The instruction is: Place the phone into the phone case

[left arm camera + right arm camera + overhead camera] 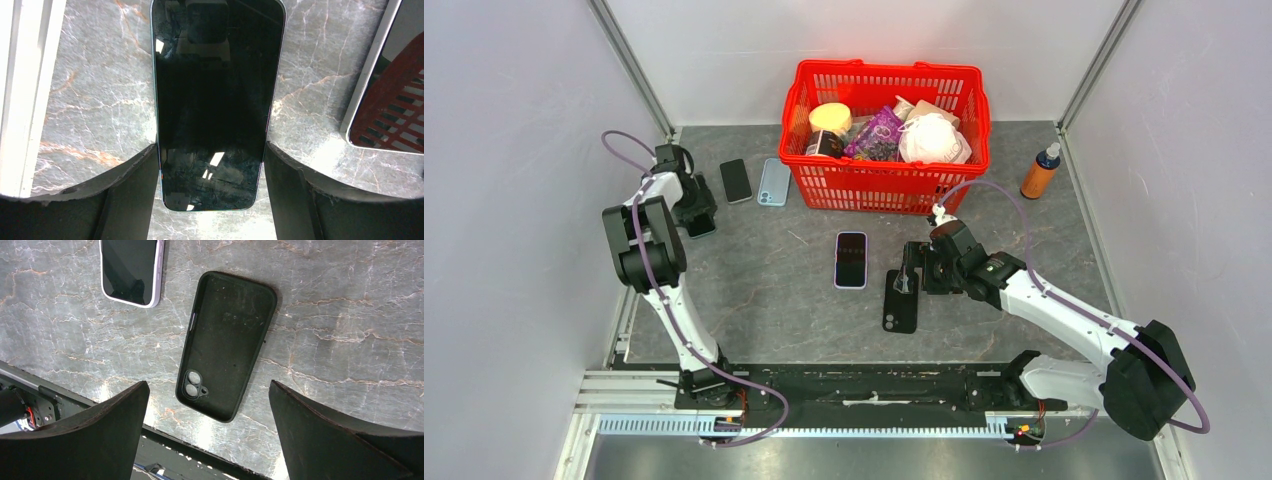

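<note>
A dark-screened phone (pixel 215 90) lies flat on the marble table by the left wall. My left gripper (pixel 212 150) straddles its near end, with both fingers against its long edges. From above, that gripper (pixel 696 218) hides most of this phone. An empty black phone case (pixel 900 302) lies inside-up near the table's middle. My right gripper (pixel 911 272) hangs open above it. In the right wrist view the case (pixel 227 340) lies between and beyond the spread fingers of this gripper (pixel 207 390), untouched. A purple-edged phone (pixel 851 259) lies screen-up just left of the case.
A red basket (pixel 884 185) of goods stands at the back. Left of it lie a black phone (pixel 736 180) and a light blue phone or case (pixel 774 181). An orange bottle (pixel 1041 172) stands at the back right. The left wall frame (pixel 25 95) runs close beside the left gripper.
</note>
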